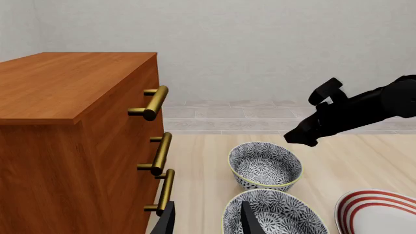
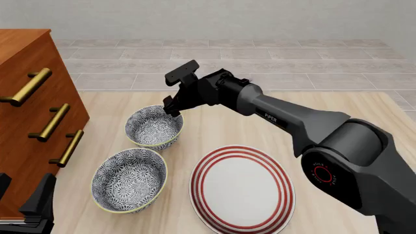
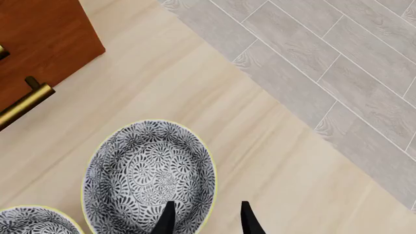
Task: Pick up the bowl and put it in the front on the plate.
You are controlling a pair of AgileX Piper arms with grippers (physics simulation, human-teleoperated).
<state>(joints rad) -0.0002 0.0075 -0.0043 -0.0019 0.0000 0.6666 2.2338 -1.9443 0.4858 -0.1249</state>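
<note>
Two floral blue-grey and white bowls stand on the table. The far bowl point(image 2: 154, 127) point(image 1: 265, 165) point(image 3: 149, 175) is nearer the back; the near bowl point(image 2: 128, 180) point(image 1: 276, 214) point(image 3: 26, 222) sits in front of it. The white plate point(image 2: 242, 190) point(image 1: 380, 212) with red rings lies right of the near bowl. My right gripper point(image 2: 171, 108) point(image 3: 206, 219) point(image 1: 311, 132) is open just above the far bowl's right rim, one finger over the inside, one outside. My left gripper point(image 2: 23, 191) point(image 1: 208, 222) is open at the front left, beside the near bowl, holding nothing.
A wooden dresser point(image 2: 26, 97) point(image 1: 52, 122) point(image 3: 39, 39) with brass handles point(image 2: 55, 122) stands along the table's left side, close to both bowls and my left gripper. Grey tiled floor lies beyond the table's far edge.
</note>
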